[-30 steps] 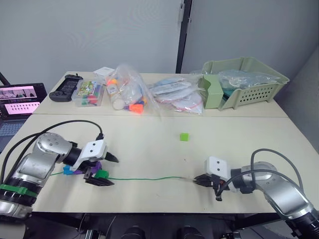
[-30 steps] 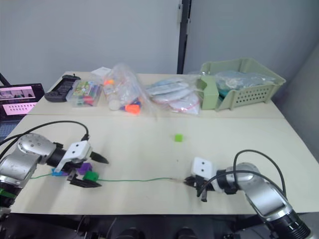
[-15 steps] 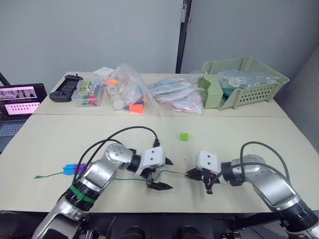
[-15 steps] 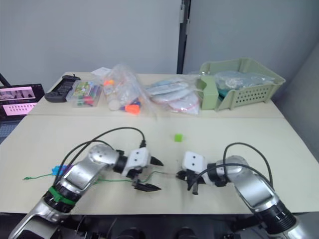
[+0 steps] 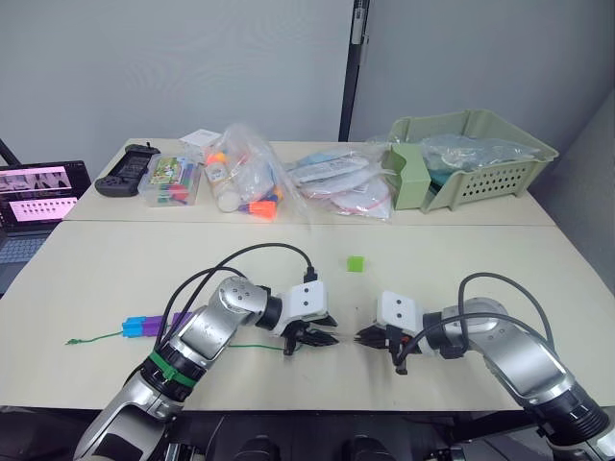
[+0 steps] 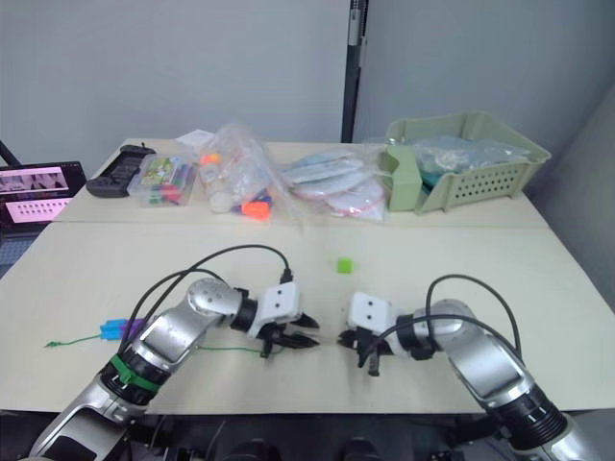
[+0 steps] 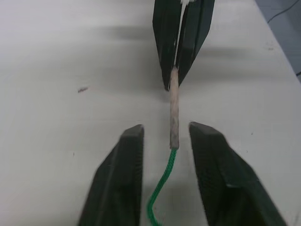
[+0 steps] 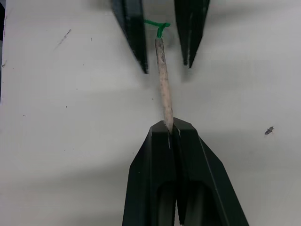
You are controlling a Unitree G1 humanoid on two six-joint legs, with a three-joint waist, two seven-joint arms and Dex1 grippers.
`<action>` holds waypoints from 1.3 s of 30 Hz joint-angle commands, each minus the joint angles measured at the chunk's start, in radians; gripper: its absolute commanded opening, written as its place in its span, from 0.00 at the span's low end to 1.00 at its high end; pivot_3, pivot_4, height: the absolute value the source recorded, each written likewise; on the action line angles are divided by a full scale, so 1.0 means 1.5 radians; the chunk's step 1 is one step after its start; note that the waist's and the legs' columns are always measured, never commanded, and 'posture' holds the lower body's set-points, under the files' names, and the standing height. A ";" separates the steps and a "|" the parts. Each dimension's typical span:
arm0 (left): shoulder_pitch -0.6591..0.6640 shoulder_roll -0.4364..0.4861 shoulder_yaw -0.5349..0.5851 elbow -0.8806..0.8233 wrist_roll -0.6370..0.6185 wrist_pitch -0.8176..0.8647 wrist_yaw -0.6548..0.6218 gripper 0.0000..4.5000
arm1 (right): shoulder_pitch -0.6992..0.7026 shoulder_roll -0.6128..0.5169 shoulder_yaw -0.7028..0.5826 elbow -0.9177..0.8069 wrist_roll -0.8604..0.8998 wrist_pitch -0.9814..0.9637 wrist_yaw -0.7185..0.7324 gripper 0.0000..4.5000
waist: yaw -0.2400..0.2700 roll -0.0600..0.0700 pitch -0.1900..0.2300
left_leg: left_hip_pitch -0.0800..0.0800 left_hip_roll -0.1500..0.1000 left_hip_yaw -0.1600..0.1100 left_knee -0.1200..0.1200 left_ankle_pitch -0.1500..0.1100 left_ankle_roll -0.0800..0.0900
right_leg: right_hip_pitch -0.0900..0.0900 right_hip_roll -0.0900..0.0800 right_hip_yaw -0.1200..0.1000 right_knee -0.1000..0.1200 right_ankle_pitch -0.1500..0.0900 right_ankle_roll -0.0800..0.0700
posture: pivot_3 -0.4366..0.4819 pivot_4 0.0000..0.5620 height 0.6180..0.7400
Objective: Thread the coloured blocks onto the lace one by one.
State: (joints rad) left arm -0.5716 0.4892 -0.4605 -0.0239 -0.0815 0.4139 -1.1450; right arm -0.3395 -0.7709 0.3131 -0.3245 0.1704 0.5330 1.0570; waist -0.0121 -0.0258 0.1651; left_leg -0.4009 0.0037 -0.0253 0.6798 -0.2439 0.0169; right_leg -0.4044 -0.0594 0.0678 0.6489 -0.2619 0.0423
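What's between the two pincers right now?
The lace's stiff pale tip bridges them: the right pincer is shut on its end, and the open left pincer straddles its other end, seen in both wrist views.

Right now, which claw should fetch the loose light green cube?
Right. The left claw is open around the lace's stiff pale tip, closing to take it over; the right claw is shut on that tip but about to let go. The small light green plastic cube lies beyond both.

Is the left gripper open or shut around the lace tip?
Open: left gripper has a finger on each side of the lace tip, with gaps; right gripper pinches its end.
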 commanded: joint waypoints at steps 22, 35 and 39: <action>-0.021 0.012 0.017 -0.013 -0.005 -0.016 -0.021 0.00 | 0.005 0.004 -0.011 -0.029 0.015 0.016 -0.012 0.34 | 0.000 0.000 0.000 | 0.000 0.000 0.000 0.000 0.000 0.000 | 0.000 0.000 0.000 0.000 0.000 0.000 | 0.48 0.27 1.00; -0.002 0.115 0.046 0.012 0.002 -0.044 -0.060 0.00 | -0.089 0.083 -0.091 0.115 -0.018 0.024 -0.167 0.99 | -0.002 0.000 0.000 | 0.000 0.000 0.000 0.000 0.000 0.000 | 0.000 0.000 0.000 0.000 0.000 0.000 | 0.48 0.27 1.00; 0.004 0.114 0.043 0.007 0.004 -0.041 -0.060 0.00 | -0.160 0.109 -0.067 0.218 -0.060 0.002 -0.187 0.99 | -0.002 0.000 0.000 | 0.000 0.000 0.000 0.000 0.000 0.000 | -0.001 0.000 0.000 0.001 0.000 0.000 | 0.48 0.27 1.00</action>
State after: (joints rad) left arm -0.5690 0.6598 -0.4083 0.0109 -0.0728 0.3636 -1.2306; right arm -0.5501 -0.6098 0.2095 -0.0327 0.1073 0.5661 0.7896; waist -0.0150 -0.0256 0.1651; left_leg -0.4009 0.0031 -0.0250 0.6792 -0.2438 0.0167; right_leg -0.4054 -0.0600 0.0679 0.6496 -0.2616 0.0423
